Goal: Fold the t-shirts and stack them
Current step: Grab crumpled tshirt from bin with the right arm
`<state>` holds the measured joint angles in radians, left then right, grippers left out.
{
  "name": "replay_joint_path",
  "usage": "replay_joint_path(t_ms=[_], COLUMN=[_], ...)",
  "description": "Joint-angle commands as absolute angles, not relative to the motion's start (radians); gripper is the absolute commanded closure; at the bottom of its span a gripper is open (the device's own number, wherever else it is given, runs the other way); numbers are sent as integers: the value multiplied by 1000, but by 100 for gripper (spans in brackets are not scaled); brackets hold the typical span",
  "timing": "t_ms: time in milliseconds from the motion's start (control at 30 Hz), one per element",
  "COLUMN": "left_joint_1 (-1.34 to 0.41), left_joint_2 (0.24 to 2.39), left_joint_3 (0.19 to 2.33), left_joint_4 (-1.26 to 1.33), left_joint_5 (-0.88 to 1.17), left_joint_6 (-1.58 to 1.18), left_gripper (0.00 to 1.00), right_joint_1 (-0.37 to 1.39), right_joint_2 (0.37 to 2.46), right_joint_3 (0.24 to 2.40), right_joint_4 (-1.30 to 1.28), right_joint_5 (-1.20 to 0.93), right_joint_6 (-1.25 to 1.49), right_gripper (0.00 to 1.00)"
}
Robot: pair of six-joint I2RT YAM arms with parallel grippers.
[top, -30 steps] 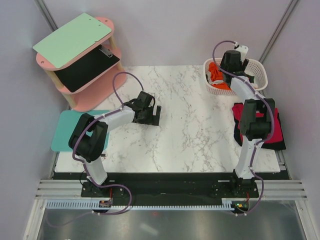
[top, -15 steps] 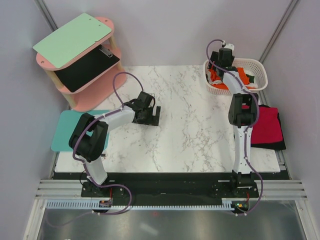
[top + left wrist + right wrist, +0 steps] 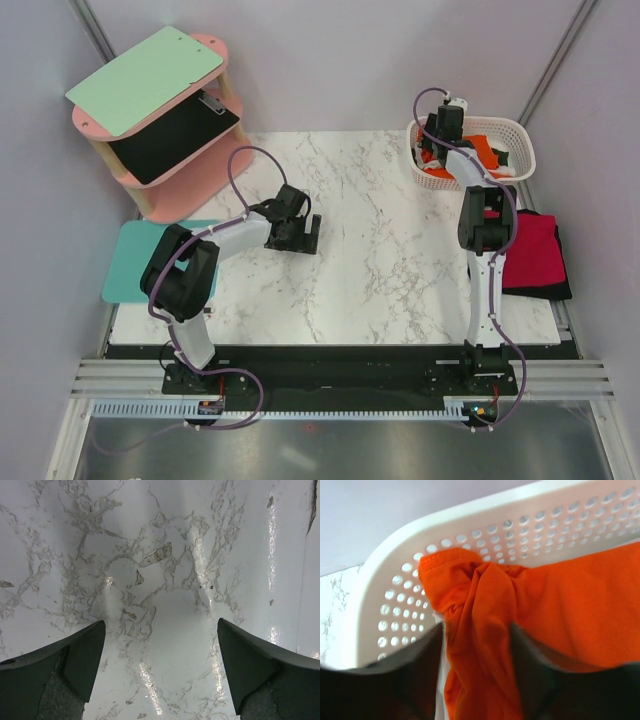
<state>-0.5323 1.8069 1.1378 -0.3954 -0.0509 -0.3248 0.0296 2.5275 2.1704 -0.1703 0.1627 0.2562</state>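
Note:
An orange t-shirt (image 3: 570, 610) lies crumpled in the white lattice basket (image 3: 395, 580) at the table's back right (image 3: 520, 135). My right gripper (image 3: 476, 630) reaches down into the basket (image 3: 437, 140). Its jaws stand open on either side of a bunched fold of the orange cloth, with a thin sliver of gap at the left finger. A folded red t-shirt (image 3: 535, 248) rests on a black one (image 3: 548, 290) at the right edge. My left gripper (image 3: 161, 625) hovers wide open over bare marble left of centre (image 3: 303, 235), holding nothing.
A pink two-tier shelf (image 3: 205, 190) with a mint green board (image 3: 145, 80) stands at the back left. A teal mat (image 3: 135, 262) lies at the left edge. Dark cloth shows in the basket beside the orange one (image 3: 503, 157).
My right arm has shifted a little left over the basket and dipped in. Its jaws have narrowed around the orange cloth. The left arm has barely moved.

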Motion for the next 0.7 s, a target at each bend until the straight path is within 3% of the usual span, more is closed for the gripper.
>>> replay_joint_path(t_ms=[0,33,200,467,667], left_joint_1=[-528,-528,-528,-529,-529], left_joint_2=[1812,1810,1816,1816,1824], left_joint_3=[1140,1141,1144,1134,1135], left_joint_4=[-390,-391,-391,-390,-390], left_joint_5=[-67,-67,-63,-68,-58], left_joint_6=[-348,-348,-348,-354,-360], left_gripper=[0,0,0,0,0], right_joint_1=[28,26,26,26,40], right_joint_2=[2577,2582,2589,2389,2260], right_joint_3=[2221,2223,2223,1945,1910], right_joint_4=[-106,-104,-86,150,187], right_joint_5=[186,187,189,189,193], right_joint_6=[275,276,273,310,298], right_gripper=[51,65,96,100,100])
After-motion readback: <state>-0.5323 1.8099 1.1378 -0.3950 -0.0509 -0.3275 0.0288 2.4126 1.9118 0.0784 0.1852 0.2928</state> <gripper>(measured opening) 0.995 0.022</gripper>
